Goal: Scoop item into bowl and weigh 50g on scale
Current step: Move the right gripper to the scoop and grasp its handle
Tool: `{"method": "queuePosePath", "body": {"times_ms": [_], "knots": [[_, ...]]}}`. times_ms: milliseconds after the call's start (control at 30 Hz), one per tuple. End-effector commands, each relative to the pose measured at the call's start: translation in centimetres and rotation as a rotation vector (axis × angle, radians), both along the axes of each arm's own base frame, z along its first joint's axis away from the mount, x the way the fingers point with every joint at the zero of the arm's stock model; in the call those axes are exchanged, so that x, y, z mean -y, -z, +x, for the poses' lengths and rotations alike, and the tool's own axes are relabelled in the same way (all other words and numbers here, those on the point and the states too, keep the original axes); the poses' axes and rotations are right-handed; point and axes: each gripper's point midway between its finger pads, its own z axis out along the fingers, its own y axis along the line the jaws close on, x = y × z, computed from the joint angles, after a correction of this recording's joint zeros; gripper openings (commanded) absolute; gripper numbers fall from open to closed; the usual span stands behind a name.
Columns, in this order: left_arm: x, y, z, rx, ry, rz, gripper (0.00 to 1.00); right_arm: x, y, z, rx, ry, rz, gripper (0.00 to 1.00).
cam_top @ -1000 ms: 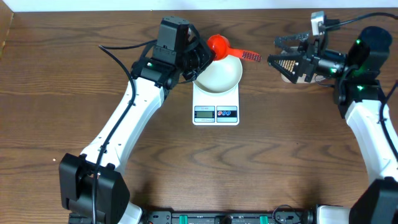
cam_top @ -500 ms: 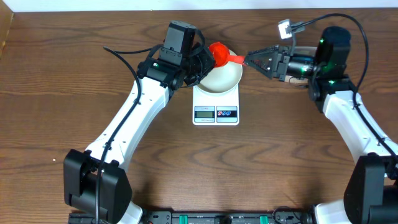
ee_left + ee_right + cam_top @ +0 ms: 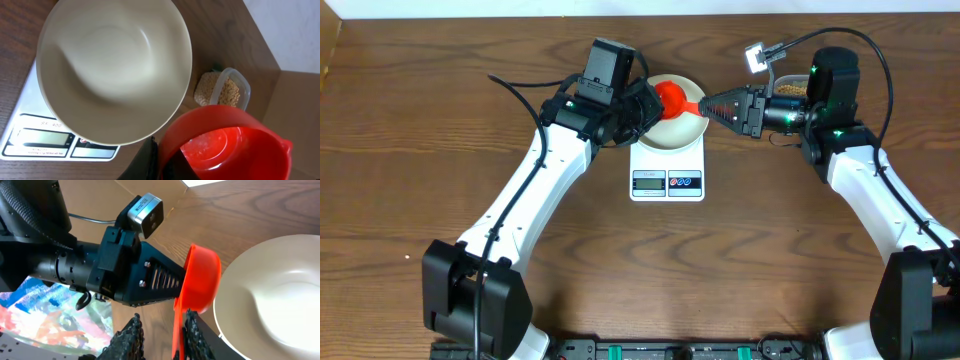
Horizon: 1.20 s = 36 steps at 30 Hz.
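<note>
- The left gripper (image 3: 648, 104) is fully closed on the cup of a round red plastic scoop (image 3: 671, 97). It holds the scoop over the far rim of the bowl, with the flat handle pointing right. That offers the handle to the other arm, so this reads as a hand-over.
- In the left wrist view the scoop's cup looks empty of beans, so the bowl seems to have received nothing yet.
- The round plain white bowl (image 3: 100, 60) sits centred on the flat white rectangular kitchen scale (image 3: 667, 165), which rests on the brown wooden counter (image 3: 420, 150). Anything poured into the bowl will therefore register on the scale. The bowl is bare inside, and the display is too small to read.
- The right gripper (image 3: 162, 335) reaches in from the right and straddles the scoop's red handle. Its jaws are partly open: one finger is against the handle and a gap shows on the other side, so it does not look clamped on.
- The small round beige-yellow beans (image 3: 212, 90) lie in a clear rectangular plastic tub (image 3: 243, 80) on the counter. It stands to the right of the scale, beside the right arm. Taking the scoop by the handle would let that arm dip into the tub easily.
</note>
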Motion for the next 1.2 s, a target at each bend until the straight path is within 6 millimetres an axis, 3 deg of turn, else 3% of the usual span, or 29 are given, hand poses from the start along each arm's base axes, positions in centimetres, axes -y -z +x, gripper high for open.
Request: {"method": "queuePosePath", "body": {"times_ms": [0,300,633,967,1167], "knots": [[-0.6,0.7,0.3,0.016,0.009,0.052,0.07,-0.2,-0.1,0.4,0.024,0.001,-0.01,0.26],[-0.6,0.7,0.3,0.027,0.024,0.065,0.07,-0.1,2.0,-0.4,-0.047,0.006,-0.066,0.18],[-0.6,0.8,0.3,0.025,0.024,0.065,0.07,-0.1,2.1,-0.4,-0.046,0.004,-0.066,0.16],[-0.6,0.8,0.3,0.024,0.024,0.066,0.07,-0.1,1.8,-0.2,-0.048,0.01,-0.056,0.01],[-0.6,0.8,0.3,0.024,0.024,0.066,0.07,-0.1,1.8,-0.2,-0.049,0.01,-0.056,0.01]]}}
